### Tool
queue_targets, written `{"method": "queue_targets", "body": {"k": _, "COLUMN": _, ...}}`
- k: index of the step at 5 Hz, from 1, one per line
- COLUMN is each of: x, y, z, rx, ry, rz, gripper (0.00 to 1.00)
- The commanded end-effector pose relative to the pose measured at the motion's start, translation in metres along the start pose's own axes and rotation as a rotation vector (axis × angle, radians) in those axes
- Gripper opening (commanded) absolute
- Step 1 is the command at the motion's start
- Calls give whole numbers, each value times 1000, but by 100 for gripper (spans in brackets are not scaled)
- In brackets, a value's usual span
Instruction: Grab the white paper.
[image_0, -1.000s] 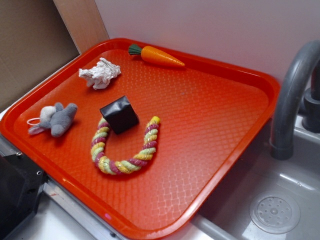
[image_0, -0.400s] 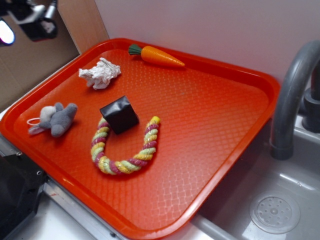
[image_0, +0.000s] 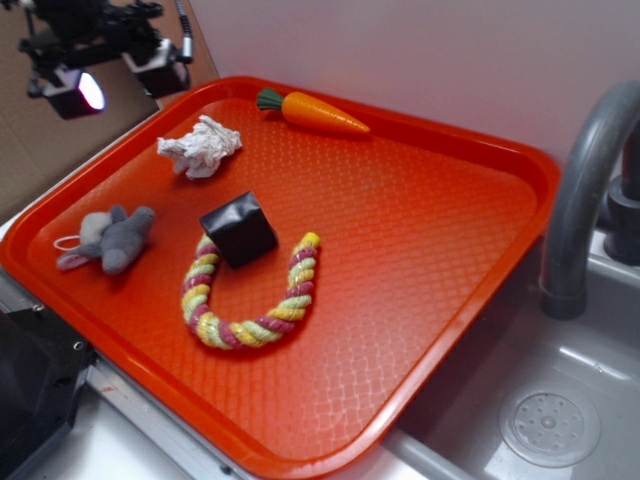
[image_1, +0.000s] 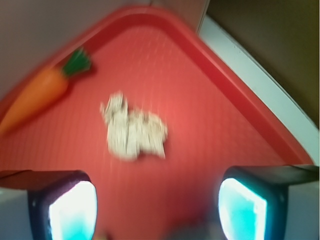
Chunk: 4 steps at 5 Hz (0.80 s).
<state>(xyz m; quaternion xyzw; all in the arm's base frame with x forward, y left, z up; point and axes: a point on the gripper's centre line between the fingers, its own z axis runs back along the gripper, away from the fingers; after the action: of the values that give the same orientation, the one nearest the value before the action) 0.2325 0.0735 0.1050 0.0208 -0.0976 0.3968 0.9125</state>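
Hovering at upper left above tray corner: black gripper (image_0: 105, 62), jaws apart, nothing between | lying on red plastic tray (image_0: 430, 250), near far-left corner: small crumpled white paper (image_0: 200, 147) | just beside paper: orange toy carrot (image_0: 315, 112) | nearer front: black cube (image_0: 238, 229), grey plush mouse (image_0: 112, 238), striped rope (image_0: 255, 300)

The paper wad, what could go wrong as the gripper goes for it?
The gripper is open, high above the tray's far-left corner, not yet over the paper. The wad is light and irregular, so a finger may nudge it away. The carrot lies near; a wide approach might bump it.
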Motion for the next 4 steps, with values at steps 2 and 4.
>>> {"method": "queue_targets", "body": {"k": 2, "x": 11, "y": -20, "z": -48, "rx": -19, "ry": -32, "rz": 66, "gripper": 100}}
{"method": "queue_targets", "body": {"k": 4, "x": 13, "y": -27, "z": -72, "rx": 11, "ry": -12, "rz": 76, "gripper": 100}}
